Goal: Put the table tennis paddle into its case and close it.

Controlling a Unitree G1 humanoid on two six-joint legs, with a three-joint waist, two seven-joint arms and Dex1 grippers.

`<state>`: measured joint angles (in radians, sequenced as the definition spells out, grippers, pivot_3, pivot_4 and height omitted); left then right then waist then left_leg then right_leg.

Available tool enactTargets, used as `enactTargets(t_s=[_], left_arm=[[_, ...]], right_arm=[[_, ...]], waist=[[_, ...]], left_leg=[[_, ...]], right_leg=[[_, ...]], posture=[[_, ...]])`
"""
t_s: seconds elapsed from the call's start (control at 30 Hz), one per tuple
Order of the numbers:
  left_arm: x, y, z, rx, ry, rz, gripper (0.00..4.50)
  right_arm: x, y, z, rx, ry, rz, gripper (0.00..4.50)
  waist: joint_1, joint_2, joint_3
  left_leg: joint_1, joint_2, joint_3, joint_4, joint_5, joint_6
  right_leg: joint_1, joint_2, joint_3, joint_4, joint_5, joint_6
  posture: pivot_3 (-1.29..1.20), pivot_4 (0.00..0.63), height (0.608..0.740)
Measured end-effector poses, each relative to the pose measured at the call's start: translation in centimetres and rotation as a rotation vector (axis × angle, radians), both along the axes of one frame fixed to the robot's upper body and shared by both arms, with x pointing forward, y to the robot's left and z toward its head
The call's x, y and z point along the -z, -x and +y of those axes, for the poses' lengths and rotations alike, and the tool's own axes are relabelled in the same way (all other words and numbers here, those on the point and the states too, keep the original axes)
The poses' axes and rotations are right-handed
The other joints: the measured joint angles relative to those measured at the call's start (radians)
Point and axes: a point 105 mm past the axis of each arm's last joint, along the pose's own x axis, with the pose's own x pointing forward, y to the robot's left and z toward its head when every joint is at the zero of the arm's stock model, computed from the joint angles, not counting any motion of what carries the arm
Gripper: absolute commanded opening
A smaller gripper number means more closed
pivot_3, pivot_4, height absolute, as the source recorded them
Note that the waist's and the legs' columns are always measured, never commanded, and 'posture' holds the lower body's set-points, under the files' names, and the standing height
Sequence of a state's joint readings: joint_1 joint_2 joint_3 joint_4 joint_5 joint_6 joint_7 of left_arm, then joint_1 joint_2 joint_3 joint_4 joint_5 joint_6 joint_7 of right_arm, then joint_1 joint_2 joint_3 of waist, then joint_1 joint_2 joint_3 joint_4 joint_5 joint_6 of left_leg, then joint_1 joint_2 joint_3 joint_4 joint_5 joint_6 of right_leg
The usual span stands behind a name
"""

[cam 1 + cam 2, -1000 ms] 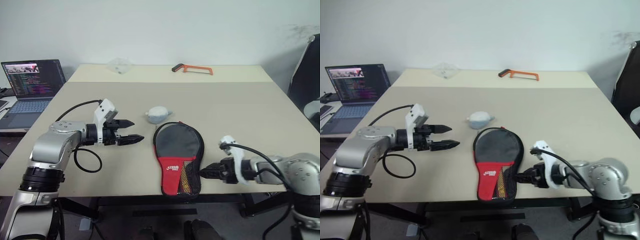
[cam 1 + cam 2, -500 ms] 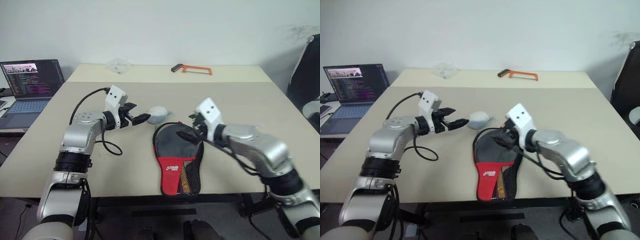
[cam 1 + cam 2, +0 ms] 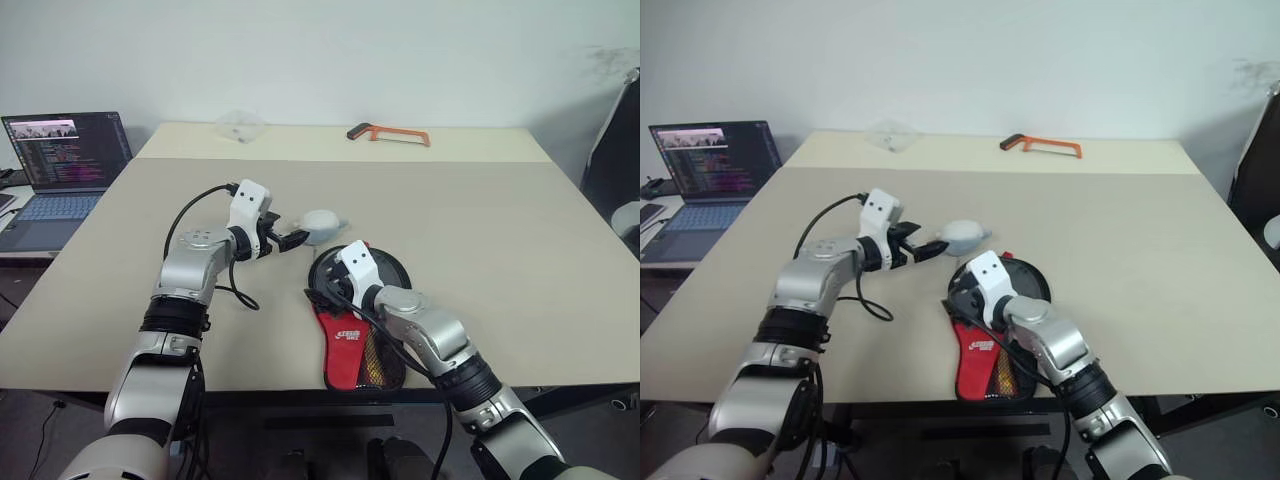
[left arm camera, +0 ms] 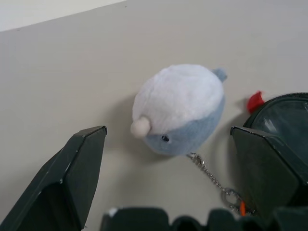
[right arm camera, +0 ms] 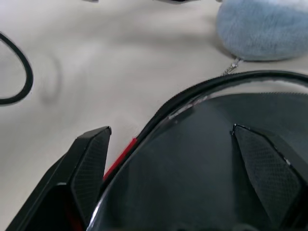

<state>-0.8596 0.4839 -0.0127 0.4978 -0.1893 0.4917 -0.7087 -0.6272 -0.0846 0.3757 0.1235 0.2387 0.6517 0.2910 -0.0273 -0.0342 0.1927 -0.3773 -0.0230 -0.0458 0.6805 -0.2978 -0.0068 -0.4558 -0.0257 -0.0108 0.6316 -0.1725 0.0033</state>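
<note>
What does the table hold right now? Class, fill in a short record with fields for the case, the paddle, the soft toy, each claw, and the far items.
case: black and red case near the table's front edge, unzipped round its head
paddle: table tennis paddle inside the case
soft toy: white and blue plush on a keychain, just beyond the case
left claw: left claw open, facing the plush
right claw: right claw open, over the case rim
far items: orange hacksaw, clear bag
</note>
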Motion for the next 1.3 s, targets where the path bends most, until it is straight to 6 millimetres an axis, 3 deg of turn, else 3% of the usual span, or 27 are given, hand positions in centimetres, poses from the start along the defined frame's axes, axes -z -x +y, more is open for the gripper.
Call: enactTargets(t_s=[0.2, 0.47, 0.63, 0.73, 0.97, 1.3], left_arm=[[-0.6, 0.1, -0.1, 0.003, -0.001, -0.024, 4.5], [-0.6, 0.0, 0.0, -0.009, -0.012, -0.028, 4.5], [-0.7, -0.6, -0.7, -0.001, -0.018, -0.015, 4.5], [-0.5, -1.3, -2.4, 0.031, -0.022, 0.014, 4.5], [2.2, -3.3, -6.2, 0.011, -0.058, 0.109, 4.5], [3.7, -4.8, -4.8, -0.197, -0.297, 0.028, 4.5]], right_arm=[[1.0, -1.2, -1.2, 0.068, 0.08, 0.007, 4.46], [1.0, -3.2, -5.5, 0.195, 0.132, 0.02, 4.46], [1.3, -3.0, -6.7, 0.212, 0.142, 0.042, 4.46], [1.5, -2.7, -6.9, 0.208, 0.144, 0.056, 4.46], [1.5, -2.4, -6.7, 0.197, 0.138, 0.065, 4.46], [1.6, -1.4, -6.6, 0.182, 0.148, 0.06, 4.46]], waist=[[-0.002, 0.0, -0.001], [0.002, 0.0, -0.01], [0.003, 0.0, -0.015], [0.003, -0.001, -0.02], [0.0, -0.001, -0.02], [-0.004, -0.001, -0.02]], left_leg=[[0.018, 0.001, -0.001, -0.001, 0.0, 0.0], [0.018, 0.0, -0.001, 0.0, 0.001, 0.0], [0.018, 0.0, -0.001, -0.001, 0.001, 0.0], [0.019, -0.001, -0.001, -0.001, 0.001, 0.0], [0.02, 0.0, 0.0, -0.001, 0.0, 0.0], [0.02, 0.0, 0.0, -0.002, 0.0, 0.0]], right_leg=[[0.017, 0.002, -0.001, -0.001, -0.001, 0.0], [0.018, 0.003, 0.0, -0.002, 0.0, 0.0], [0.019, 0.003, -0.001, -0.002, 0.0, 0.0], [0.02, 0.004, -0.001, -0.002, -0.001, 0.002], [0.02, 0.005, -0.001, -0.003, -0.003, 0.005], [0.02, 0.004, -0.001, -0.003, -0.004, 0.006]], posture=[[0.0, 0.15, 0.74], [0.0, 0.15, 0.74], [0.0, 0.15, 0.74], [0.0, 0.15, 0.74], [0.0, 0.15, 0.74], [0.0, 0.15, 0.74]])
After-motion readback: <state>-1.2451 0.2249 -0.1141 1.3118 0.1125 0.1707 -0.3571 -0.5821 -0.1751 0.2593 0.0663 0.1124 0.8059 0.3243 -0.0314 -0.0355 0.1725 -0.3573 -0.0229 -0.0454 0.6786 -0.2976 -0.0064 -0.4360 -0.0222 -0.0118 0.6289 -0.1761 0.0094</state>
